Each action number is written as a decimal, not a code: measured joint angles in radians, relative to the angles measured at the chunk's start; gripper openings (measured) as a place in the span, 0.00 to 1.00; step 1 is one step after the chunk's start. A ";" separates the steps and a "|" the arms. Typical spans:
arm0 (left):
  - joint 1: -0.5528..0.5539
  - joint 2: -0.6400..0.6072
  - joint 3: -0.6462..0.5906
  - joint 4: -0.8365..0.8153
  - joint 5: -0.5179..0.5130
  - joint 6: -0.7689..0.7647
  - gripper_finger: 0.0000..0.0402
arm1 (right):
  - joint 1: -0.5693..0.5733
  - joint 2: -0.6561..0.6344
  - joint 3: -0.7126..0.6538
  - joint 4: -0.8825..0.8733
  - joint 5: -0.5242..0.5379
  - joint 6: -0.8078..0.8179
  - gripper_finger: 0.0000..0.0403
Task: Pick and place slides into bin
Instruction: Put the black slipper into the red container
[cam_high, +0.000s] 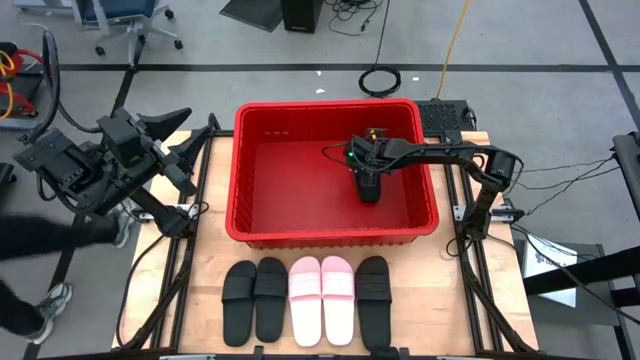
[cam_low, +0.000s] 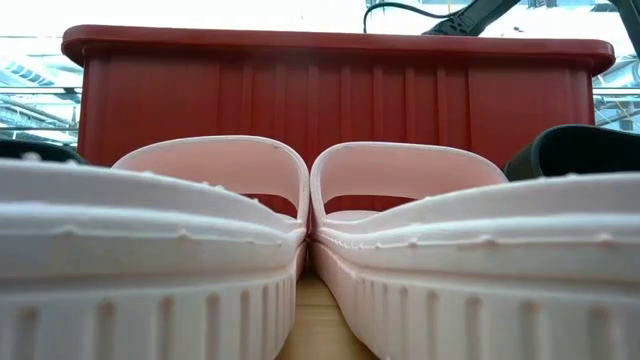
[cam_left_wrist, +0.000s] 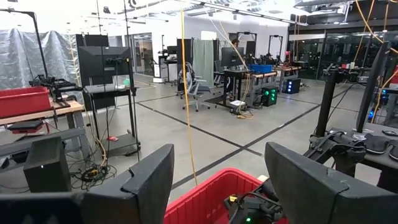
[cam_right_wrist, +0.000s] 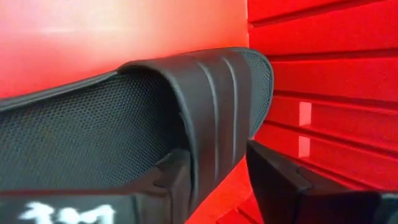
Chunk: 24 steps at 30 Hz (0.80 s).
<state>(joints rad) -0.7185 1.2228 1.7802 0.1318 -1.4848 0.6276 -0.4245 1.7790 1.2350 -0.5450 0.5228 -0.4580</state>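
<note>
Now the right gripper (cam_high: 369, 190), low inside the bin (cam_high: 245, 170), pinches a black slide (cam_right_wrist: 124, 124) for release; left gripper (cam_left_wrist: 217, 180) gapes idle.

Bin floor: the red bin (cam_high: 300, 180) is bare across its left and middle.
Bin right side: the right end effector (cam_high: 368, 186) and a black slide (cam_right_wrist: 155, 118) fill it.
Front strip: five slides (cam_high: 304, 298) in a row crowd the table (cam_high: 470, 300).

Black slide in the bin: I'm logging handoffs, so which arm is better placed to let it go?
Right. The right claw is inside the bin, closed on a black slide. The left claw is open, outside the bin's left wall.
</note>
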 joint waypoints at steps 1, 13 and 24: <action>0.000 0.000 0.000 0.000 0.000 0.000 0.64 | 0.000 0.000 0.000 -0.003 0.000 0.000 0.37; 0.000 0.000 0.000 -0.009 0.000 0.006 0.64 | 0.001 -0.037 0.000 -0.066 -0.031 0.045 0.53; -0.001 0.000 0.000 -0.008 -0.001 0.025 0.64 | 0.056 -0.159 0.000 -0.100 -0.029 0.067 0.56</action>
<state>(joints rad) -0.7193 1.2228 1.7802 0.1234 -1.4860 0.6521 -0.3682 1.6197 1.2350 -0.6449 0.4933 -0.3908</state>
